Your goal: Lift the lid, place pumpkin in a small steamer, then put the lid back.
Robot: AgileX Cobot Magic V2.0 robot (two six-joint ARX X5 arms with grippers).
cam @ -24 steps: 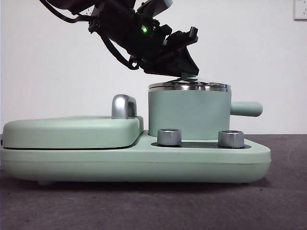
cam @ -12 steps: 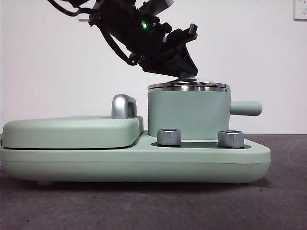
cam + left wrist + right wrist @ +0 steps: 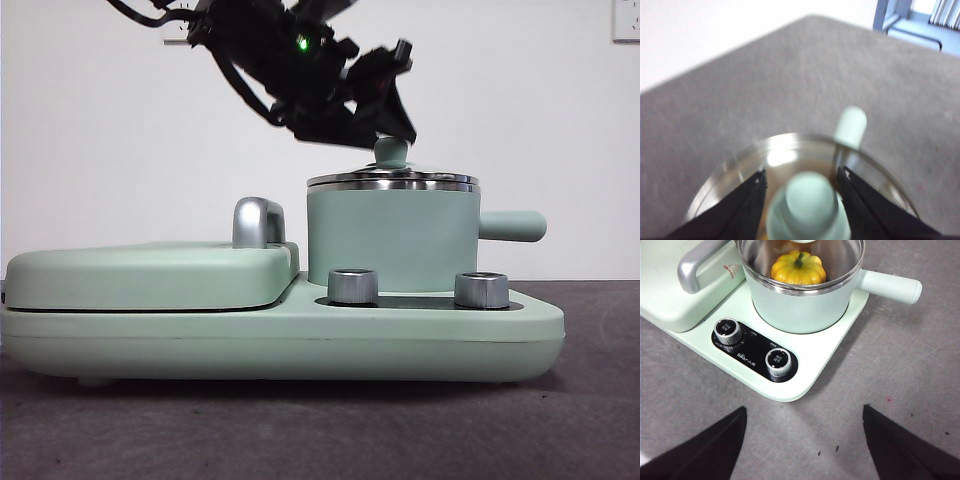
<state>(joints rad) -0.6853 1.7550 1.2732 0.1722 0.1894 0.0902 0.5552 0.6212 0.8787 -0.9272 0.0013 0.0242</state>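
The lid (image 3: 392, 181) sits flat on the small steamer (image 3: 392, 240), its mint knob (image 3: 390, 152) standing free. My left gripper (image 3: 388, 122) hangs just above the knob, tilted in from the upper left. In the left wrist view this gripper (image 3: 801, 172) is open, one jaw on each side of the blurred knob (image 3: 807, 205), with the steel rim of the lid (image 3: 740, 165) beneath. The pumpkin (image 3: 798, 269) lies inside the steamer (image 3: 805, 307), yellow with a green stem. My right gripper (image 3: 804, 412) is open over the table, in front of the appliance.
The steamer stands on a mint-green base (image 3: 300, 335) with two steel dials (image 3: 352, 286) (image 3: 481, 290). A wide flat griddle cover (image 3: 150, 275) with a steel handle (image 3: 258, 222) fills the left half. The steamer's side handle (image 3: 515, 226) points right.
The left gripper has risen a little off the lid, so the knob now shows below its jaws. The lid has stayed on the steamer.
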